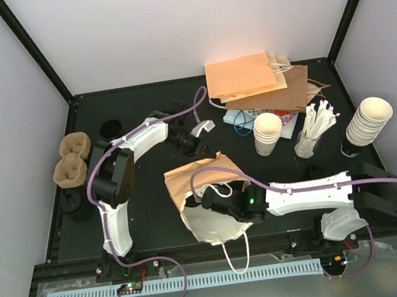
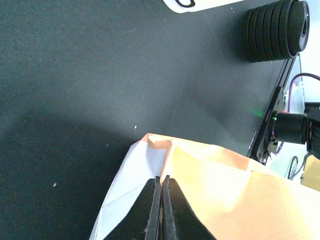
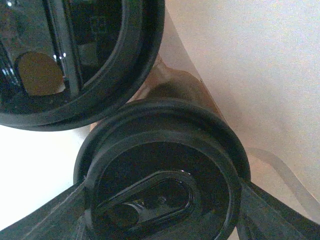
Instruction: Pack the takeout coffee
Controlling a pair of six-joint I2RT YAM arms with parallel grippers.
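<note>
Two black lids fill our right wrist view, and the nearer one tops the takeout coffee [image 3: 160,180], which we hold inside the paper bag [image 1: 188,181]. Our right gripper [image 3: 165,217] has a finger [image 3: 270,212] against each side of that lid, so it is clamped around the cup. The second lid [image 3: 80,55] sits just beside the held one; we cannot tell whether the two touch. The bag stands upright on the dark table [image 1: 158,229], with its open mouth facing up.

Our left gripper [image 2: 161,182] is at the bag's far edge, fingers pressed together with the paper rim pinched between them. Past that edge, well apart from the bag, a stack of black lids [image 2: 275,30] lies on the table.

Beyond the bag on its right stand a short stack of lidless white cups [image 1: 268,132] and a holder of white sticks [image 1: 314,130]. Flat brown bags [image 1: 248,77] lie further back. Well to the bag's left sit two pulp carriers [image 1: 71,158].
</note>
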